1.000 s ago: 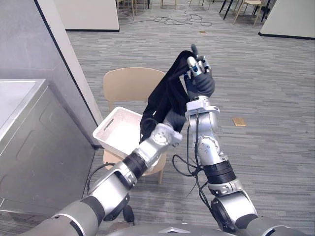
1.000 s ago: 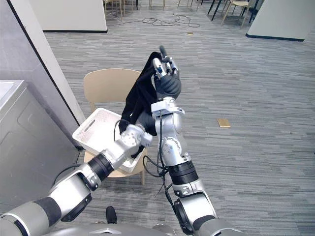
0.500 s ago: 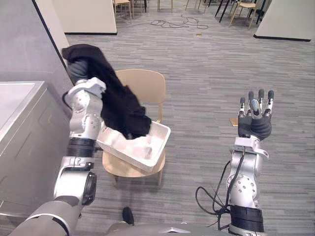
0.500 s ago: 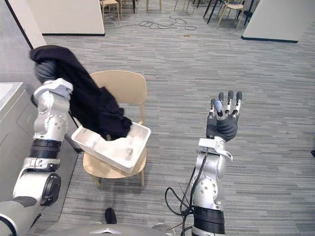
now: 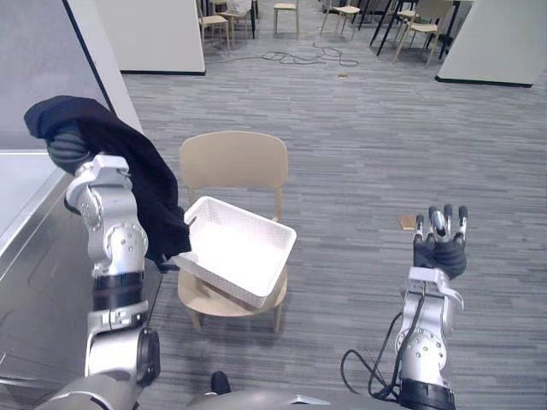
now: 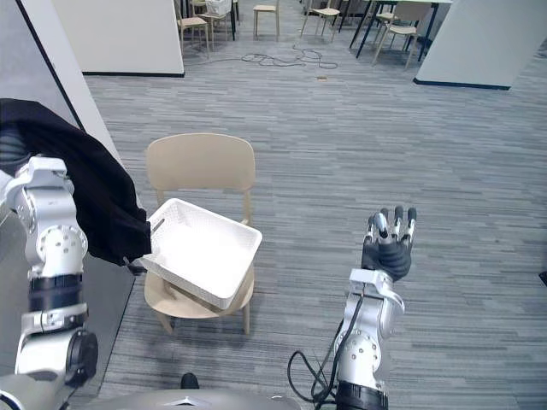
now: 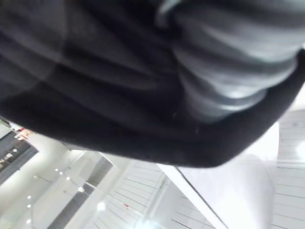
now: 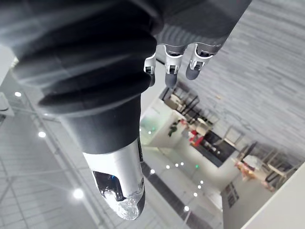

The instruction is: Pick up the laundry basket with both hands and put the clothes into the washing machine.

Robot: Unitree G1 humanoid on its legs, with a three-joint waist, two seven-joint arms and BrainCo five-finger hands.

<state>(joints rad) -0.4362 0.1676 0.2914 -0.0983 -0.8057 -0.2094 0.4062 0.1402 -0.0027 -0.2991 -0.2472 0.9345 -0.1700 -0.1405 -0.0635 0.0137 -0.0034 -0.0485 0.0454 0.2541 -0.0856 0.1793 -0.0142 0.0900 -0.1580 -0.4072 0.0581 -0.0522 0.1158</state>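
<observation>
You are looking down on a grey plank-patterned floor (image 5: 359, 145) that runs back across an open room, with white partition walls (image 5: 154, 34) at the far side, a few light wooden chairs with light legs (image 5: 214, 21) standing before them and a loose tangle of black cable (image 5: 295, 58) lying on the floor well away from the work. A small tan square (image 5: 407, 222) lies flat on the floor near the right robot hand (image 5: 440, 243), which stands upright on its raised forearm with its fingers straight and spread, holding nothing, well apart from everything else. At your left, a dark grey wall panel (image 5: 43, 60) rises behind the grey metal washing machine (image 5: 38, 282), whose pale top shows at the edge of the view. The left robot hand (image 5: 67, 155) is raised by the far right corner of that machine, and the black cloth garment (image 5: 128, 166) is draped over it and down along the arm; the cloth covers the hand, so you cannot tell how it grips. The garment's lower hem hangs just beside the left rim of the white perforated plastic laundry basket (image 5: 244, 248); you cannot tell whether they touch. The basket rests tilted on the seat of the light wooden chair with a curved back (image 5: 231, 158), its right end overhanging the seat edge, between the two arms.
</observation>
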